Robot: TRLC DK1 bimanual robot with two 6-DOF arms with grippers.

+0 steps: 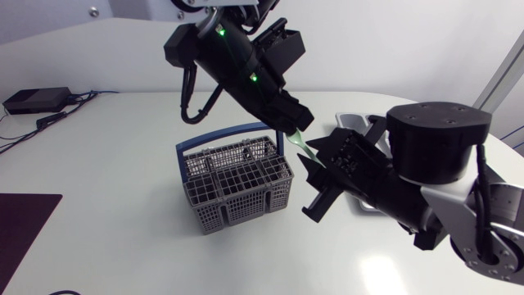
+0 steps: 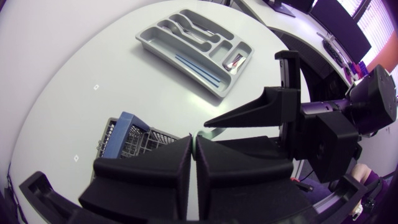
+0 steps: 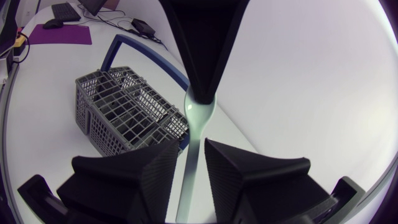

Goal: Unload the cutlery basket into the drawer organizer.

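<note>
Over the middle of the table (image 1: pixel 98 164), just beside the cutlery basket (image 1: pixel 237 192), the left gripper (image 1: pixel 293 131) is clenching the wider end of a pale green utensil (image 3: pixel 199 118), with both fingers pressing on it from two sides. The utensil is hanging clear of the table and tilting. Its slim handle is running down into the gap between the fingers of the right gripper (image 3: pixel 191 168). That claw is standing released: in the right wrist view a sliver of light is showing on either side of the handle, so neither finger appears to be touching it. The two grippers are facing each other tip to tip, very near but apart.

The left arm is slanting down over the far side of the basket, and the right arm is reaching in from the table's right side. The basket, grey mesh with a blue handle (image 1: pixel 225 133) standing upright, is sitting on the table below and beside the left gripper.

The drawer organizer (image 2: pixel 144 36), a grey tray, is lying flat on the table, apart from the basket. In the head view the right arm is hiding most of it. The left wrist view is showing it whole. Spoons (image 2: pixel 193 28) are lying in one compartment, a thin blue piece (image 2: pixel 199 70) is lying in the long one along its near side, and a small dark and red item (image 2: pixel 236 60) is sitting in an end compartment.
</note>
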